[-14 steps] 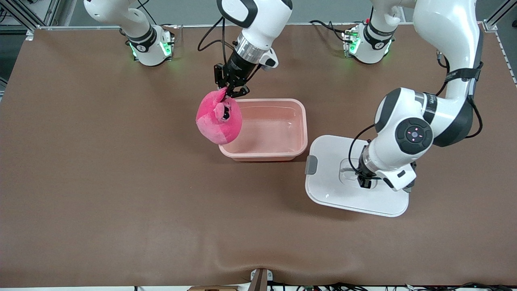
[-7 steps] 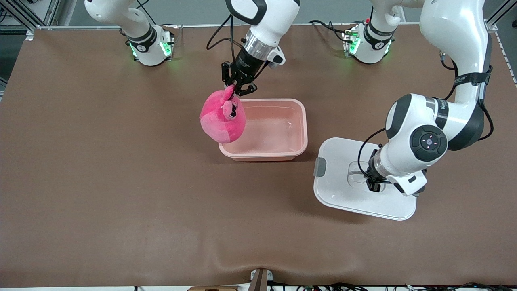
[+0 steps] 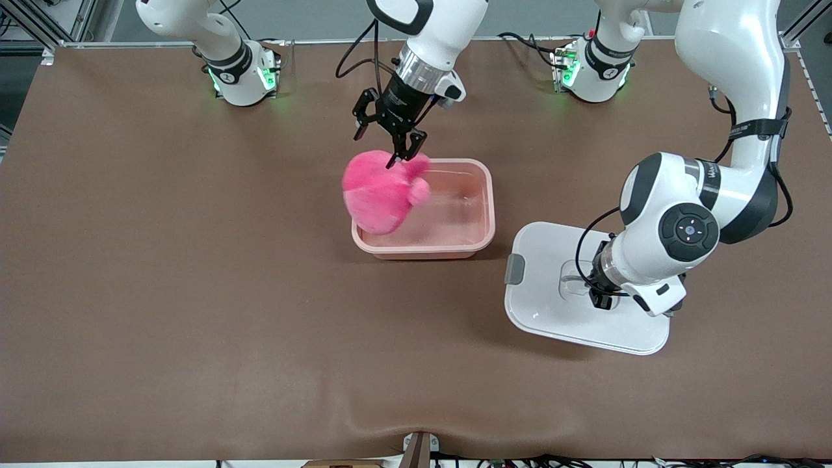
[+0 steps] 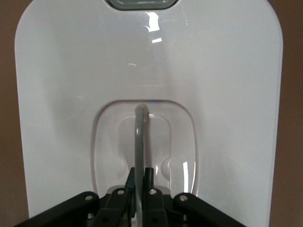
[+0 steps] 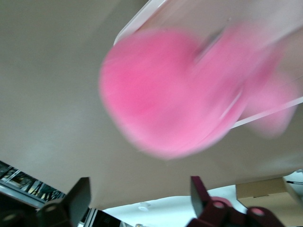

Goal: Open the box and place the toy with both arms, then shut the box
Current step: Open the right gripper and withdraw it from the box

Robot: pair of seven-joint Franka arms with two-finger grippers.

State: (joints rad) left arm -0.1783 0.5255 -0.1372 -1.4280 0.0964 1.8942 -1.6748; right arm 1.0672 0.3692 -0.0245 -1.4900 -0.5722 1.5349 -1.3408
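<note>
The toy (image 3: 383,192), a pink plush, is blurred in motion over the rim of the open pink box (image 3: 489,214) at the end toward the right arm. It is free of any grip. My right gripper (image 3: 379,144) hangs just above it, open and empty. In the right wrist view the toy (image 5: 175,94) is a pink smear in front of the box (image 5: 138,19), apart from the spread right gripper (image 5: 137,189). The white lid (image 3: 552,318) lies toward the left arm's end, off the box. My left gripper (image 3: 598,299) is shut on the lid's handle (image 4: 140,137).
Brown table cover (image 3: 195,292) stretches all round the box and lid. Both arm bases (image 3: 244,75) stand along the table edge farthest from the front camera. A grey clip (image 3: 515,269) on the lid faces the box.
The right gripper has opened and let go of the toy, which is dropping toward the box. The left arm shifted the lid slightly away from the box, then held still.
</note>
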